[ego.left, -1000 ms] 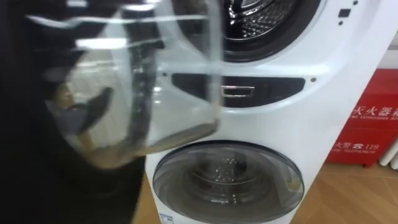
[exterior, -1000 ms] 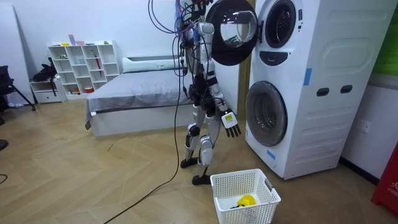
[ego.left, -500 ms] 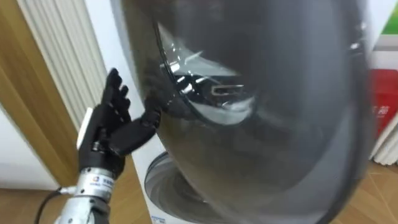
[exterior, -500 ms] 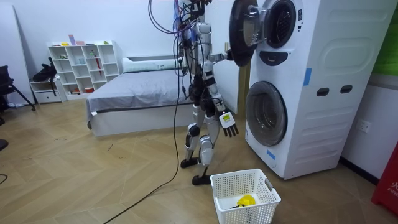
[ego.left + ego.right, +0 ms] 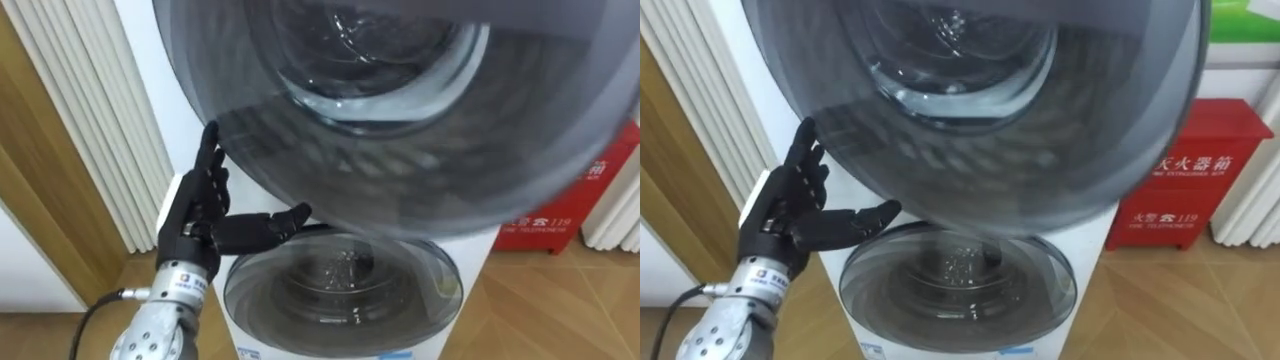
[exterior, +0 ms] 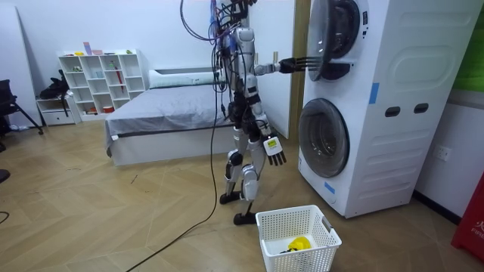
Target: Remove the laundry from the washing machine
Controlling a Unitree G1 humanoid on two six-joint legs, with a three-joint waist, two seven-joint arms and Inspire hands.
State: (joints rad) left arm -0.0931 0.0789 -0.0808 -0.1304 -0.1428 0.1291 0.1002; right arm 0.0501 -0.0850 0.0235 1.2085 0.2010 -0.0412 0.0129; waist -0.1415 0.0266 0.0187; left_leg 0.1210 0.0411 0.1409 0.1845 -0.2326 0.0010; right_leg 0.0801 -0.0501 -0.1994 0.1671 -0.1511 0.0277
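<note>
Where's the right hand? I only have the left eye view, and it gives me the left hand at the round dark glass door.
Observer: In the room view the right hand hangs by the robot's thigh, fingers relaxed, holding nothing.
Operator: Any basket nearby?
Observer: Yes, a white slatted plastic basket sits on the wooden floor near the robot's feet, in front of the stacked white washing machines.
Operator: Anything in it?
Observer: One yellow item at the bottom; I can't tell what it is.
</note>
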